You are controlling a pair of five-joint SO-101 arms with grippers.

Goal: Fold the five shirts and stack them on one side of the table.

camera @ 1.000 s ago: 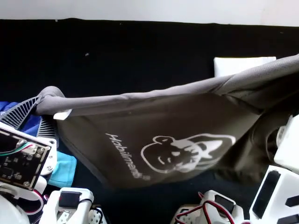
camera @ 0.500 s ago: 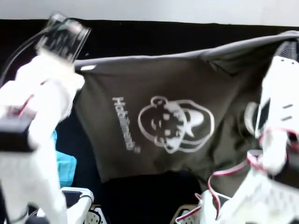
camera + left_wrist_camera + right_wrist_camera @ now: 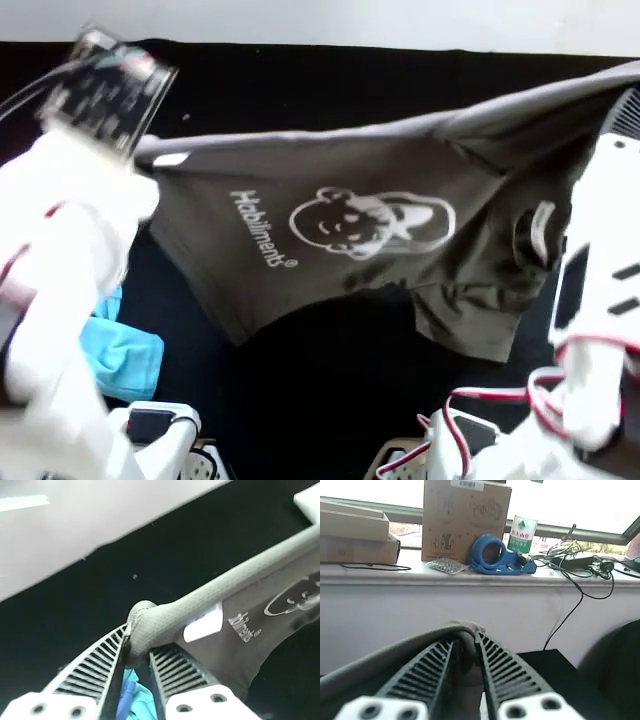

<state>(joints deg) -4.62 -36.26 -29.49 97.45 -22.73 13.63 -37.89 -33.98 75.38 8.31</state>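
Aloft, shirt (image 3: 300,170) between left tool (image 3: 137,640), right tool (image 3: 465,641).

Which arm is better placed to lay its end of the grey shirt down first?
Probably left. The left pincer clamps the grey shirt taut; the right pincer holds its end with bunched fabric sagging beneath, likely to crumple.

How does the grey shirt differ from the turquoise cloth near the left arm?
The grey shirt hangs stretched in the air, pinched by the left gripper and the right gripper; the turquoise cloth lies bunched on the table. The grey shirt bears a white print; the turquoise cloth shows none. Both are soft fabric, and neither is neatly folded.
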